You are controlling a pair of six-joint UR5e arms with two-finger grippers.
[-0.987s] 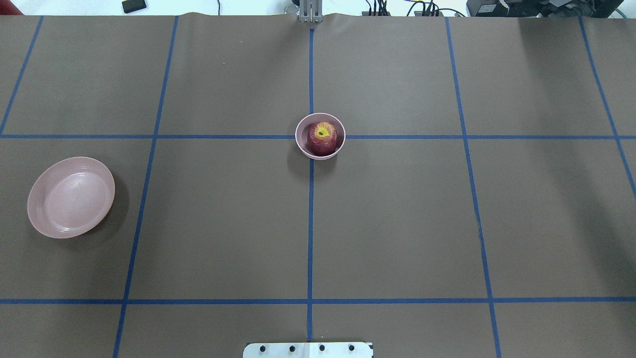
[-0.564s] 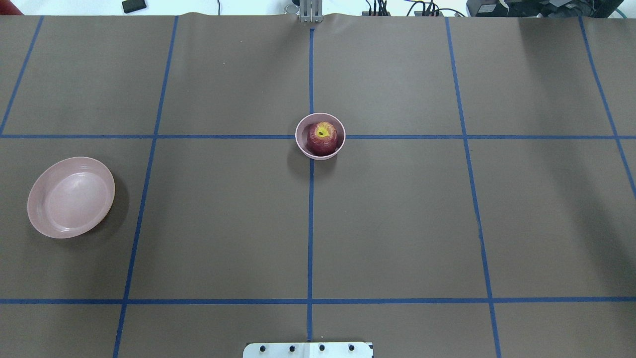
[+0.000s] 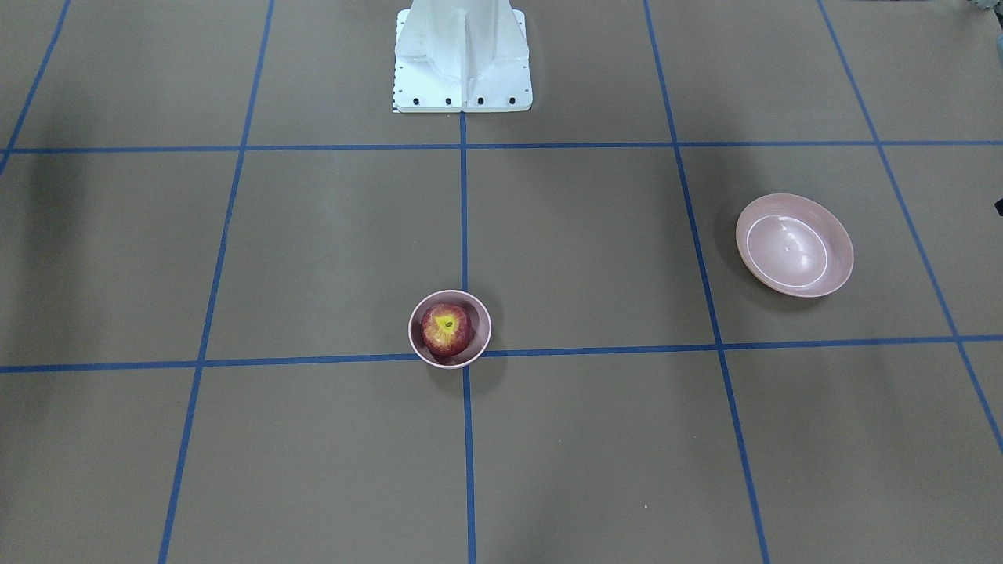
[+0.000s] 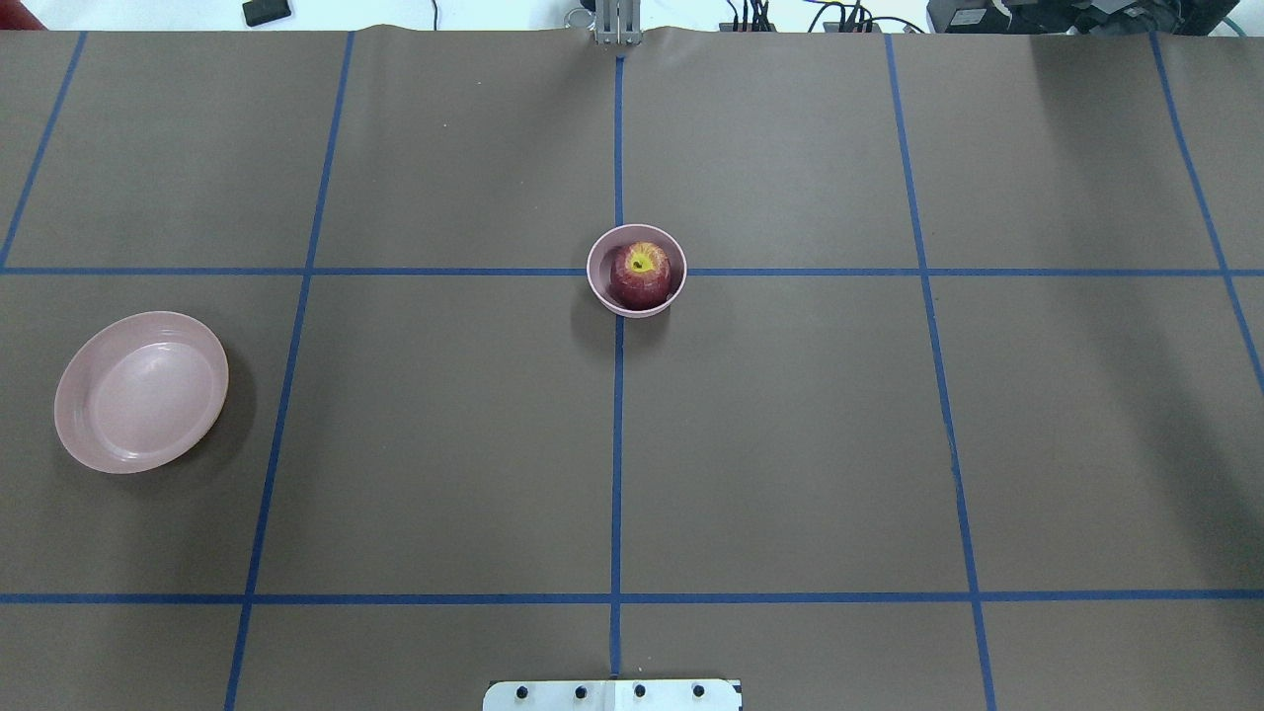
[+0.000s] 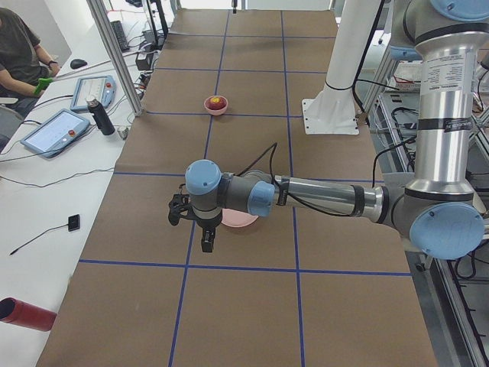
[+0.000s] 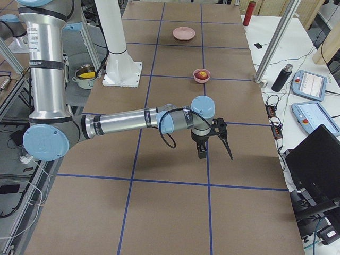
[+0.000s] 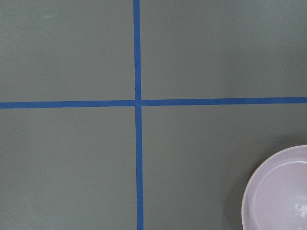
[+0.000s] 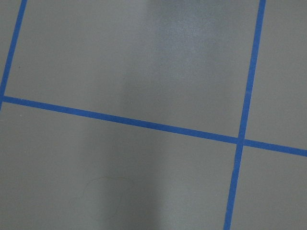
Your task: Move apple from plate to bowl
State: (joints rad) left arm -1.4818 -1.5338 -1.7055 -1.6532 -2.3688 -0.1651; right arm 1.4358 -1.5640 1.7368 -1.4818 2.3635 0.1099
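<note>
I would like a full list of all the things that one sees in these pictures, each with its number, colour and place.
apple: one, dark red with a yellow patch, inside the bowl
bowl: one, pale pink, at the table's middle, on a crossing of tape lines
plate: one, pale pink, nothing on it, on the robot's left side
table: one, brown cover with a blue tape grid
tablets: two, grey-blue, on the white bench beside the table
bottle: one, black, by the tablets
cylinder: one, red, on the bench
person: one, dark shirt, at the bench
base mount: one, white, at the robot's edge
left gripper: black, above the table near the plate; open or shut, cannot tell
right gripper: black, above the table's right side; cannot tell
</note>
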